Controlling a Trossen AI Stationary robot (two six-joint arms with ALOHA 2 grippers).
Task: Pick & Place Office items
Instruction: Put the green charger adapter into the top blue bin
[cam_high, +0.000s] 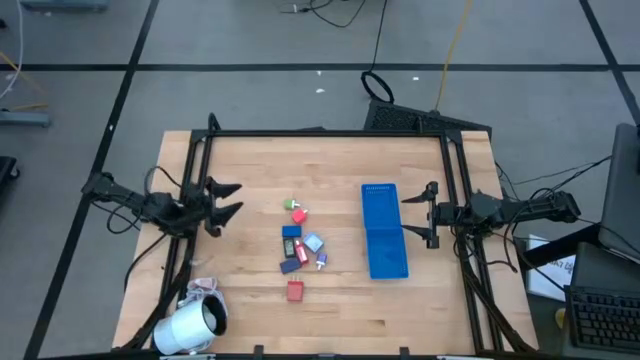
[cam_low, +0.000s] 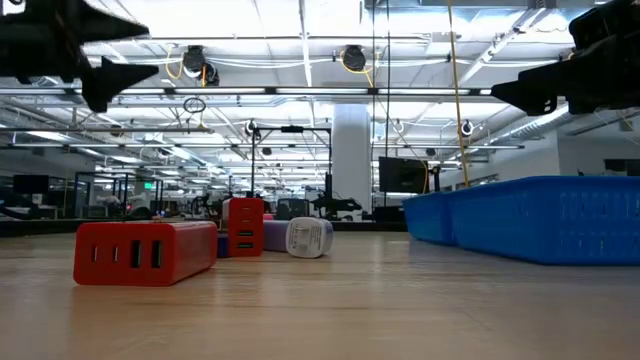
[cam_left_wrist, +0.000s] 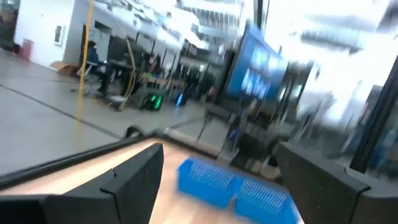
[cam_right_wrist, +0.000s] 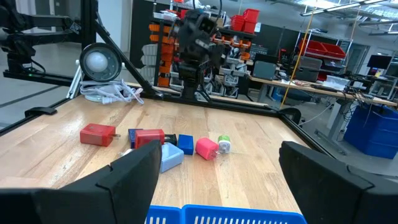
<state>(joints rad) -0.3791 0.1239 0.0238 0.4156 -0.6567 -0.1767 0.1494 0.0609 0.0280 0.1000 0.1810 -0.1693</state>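
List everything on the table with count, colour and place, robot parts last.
small plastic office items: about eight; red, green, dark blue, light blue, black; clustered at the table's middle
long blue plastic compartment tray: one, blue, between the cluster and the right arm
big white lamp-like device: one, white, lying at the front left corner
wooden table: one, light wood
left gripper: open, above the left edge
right gripper: open, beside the tray

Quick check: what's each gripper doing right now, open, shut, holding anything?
Left gripper: open, holding nothing, raised over the table's left side.
Right gripper: open, holding nothing, raised beside the blue tray.
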